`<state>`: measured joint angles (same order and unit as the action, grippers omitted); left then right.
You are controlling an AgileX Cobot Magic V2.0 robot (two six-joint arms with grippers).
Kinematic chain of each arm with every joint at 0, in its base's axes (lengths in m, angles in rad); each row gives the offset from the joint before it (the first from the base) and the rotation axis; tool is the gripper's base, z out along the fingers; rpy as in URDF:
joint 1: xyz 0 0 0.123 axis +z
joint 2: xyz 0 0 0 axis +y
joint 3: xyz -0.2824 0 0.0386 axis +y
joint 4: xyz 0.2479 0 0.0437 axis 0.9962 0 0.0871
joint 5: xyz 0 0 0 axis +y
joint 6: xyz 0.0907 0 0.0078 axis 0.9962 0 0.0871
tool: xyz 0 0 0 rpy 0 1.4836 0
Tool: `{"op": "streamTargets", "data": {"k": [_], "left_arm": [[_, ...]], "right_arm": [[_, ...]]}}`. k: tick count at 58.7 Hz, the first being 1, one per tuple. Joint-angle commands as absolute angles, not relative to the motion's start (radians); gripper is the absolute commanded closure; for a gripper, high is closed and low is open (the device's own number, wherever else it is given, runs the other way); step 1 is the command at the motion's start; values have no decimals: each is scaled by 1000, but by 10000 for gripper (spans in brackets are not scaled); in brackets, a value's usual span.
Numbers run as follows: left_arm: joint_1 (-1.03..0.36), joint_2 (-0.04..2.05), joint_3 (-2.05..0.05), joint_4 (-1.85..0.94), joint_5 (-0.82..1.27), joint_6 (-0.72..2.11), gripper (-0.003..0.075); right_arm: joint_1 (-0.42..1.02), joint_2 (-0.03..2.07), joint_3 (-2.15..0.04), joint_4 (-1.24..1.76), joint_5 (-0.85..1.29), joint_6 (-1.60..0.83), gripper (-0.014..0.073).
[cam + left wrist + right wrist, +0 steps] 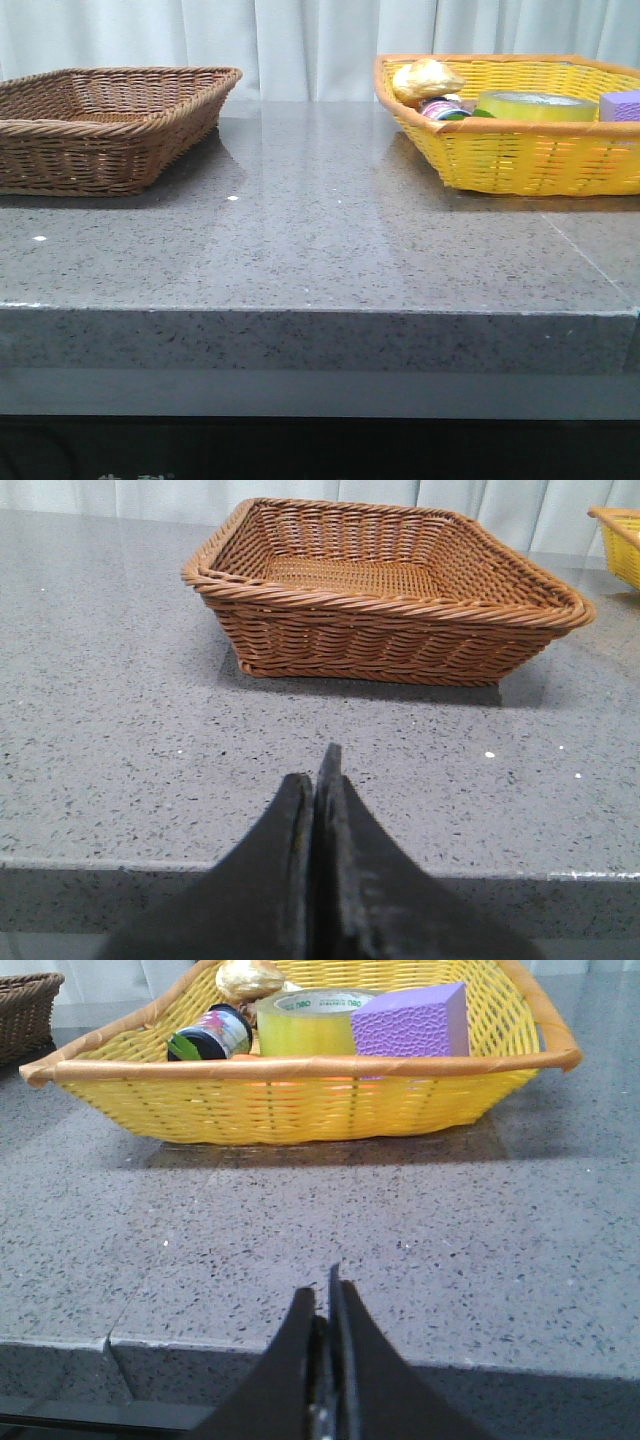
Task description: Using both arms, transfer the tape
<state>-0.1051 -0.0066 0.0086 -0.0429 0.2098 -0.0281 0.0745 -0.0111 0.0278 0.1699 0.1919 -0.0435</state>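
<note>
The wide yellow tape (pixel 536 105) lies flat in the yellow basket (pixel 520 160) at the back right of the table. In the right wrist view the tape (pixel 305 1022) shows its white core with green lettering, between a small multicoloured roll (pixel 212 1035) and a purple block (pixel 412 1022). My right gripper (pixel 325 1295) is shut and empty, low at the table's front edge, well short of the yellow basket (pixel 300 1100). My left gripper (pixel 318 770) is shut and empty, at the front edge facing the brown basket (pixel 385 630). Neither gripper shows in the front view.
The empty brown wicker basket (pixel 100 125) stands at the back left. The yellow basket also holds a golden crumpled object (pixel 427 78), the small multicoloured roll (pixel 445 108) and the purple block (pixel 620 104). The grey stone table (pixel 320 240) has a white curtain behind.
</note>
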Motion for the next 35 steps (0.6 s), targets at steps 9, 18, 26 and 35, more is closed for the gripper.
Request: {"op": "streamTargets", "data": {"k": [9, 18, 26, 35], "left_arm": [[-103, -24, 48, -49, 121, -27, 740], [-103, -24, 48, -49, 103, -36, 740], [-103, -24, 40, -50, 89, -63, 740], [-103, -21, -37, -50, 74, -63, 740]], "right_arm": [[70, -37, 3, 169, 113, -54, 715], [70, -37, 2, 169, 112, -54, 715], [70, -37, -15, 169, 67, -54, 715], [69, -36, -108, 169, 86, -54, 713]]}}
